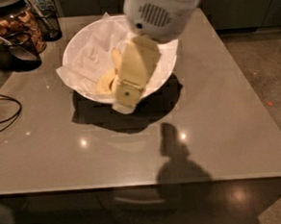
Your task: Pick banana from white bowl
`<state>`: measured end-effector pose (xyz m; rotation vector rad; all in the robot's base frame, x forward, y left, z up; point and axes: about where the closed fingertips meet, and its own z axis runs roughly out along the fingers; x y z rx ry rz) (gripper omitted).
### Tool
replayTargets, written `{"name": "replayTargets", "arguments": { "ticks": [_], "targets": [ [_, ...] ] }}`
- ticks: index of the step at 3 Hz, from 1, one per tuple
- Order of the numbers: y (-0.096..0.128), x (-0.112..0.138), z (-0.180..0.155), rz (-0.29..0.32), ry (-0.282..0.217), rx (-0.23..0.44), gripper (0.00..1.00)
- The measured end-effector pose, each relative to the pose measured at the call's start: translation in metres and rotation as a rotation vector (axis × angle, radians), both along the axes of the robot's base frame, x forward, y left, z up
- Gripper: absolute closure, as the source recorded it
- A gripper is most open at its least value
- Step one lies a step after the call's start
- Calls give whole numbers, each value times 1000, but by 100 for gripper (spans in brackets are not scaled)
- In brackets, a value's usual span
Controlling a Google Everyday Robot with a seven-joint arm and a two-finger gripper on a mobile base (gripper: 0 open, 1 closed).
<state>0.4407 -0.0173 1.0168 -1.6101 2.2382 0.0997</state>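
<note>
Your gripper (125, 93) hangs over the white bowl (77, 41), its grip unreadable; the banana (115, 60) peeks out beside it, roughly parallel.

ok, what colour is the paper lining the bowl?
White paper, crinkled, seen in the camera view. The pincer hangs over the bowl.
</note>
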Motion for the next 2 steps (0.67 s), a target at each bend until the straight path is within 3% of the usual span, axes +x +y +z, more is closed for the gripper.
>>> {"name": "replayTargets", "arguments": {
  "ticks": [1, 2],
  "targets": [
    [57, -6, 7, -23, 35, 6, 0],
    [64, -10, 16, -84, 33, 41, 0]
  ]
}}
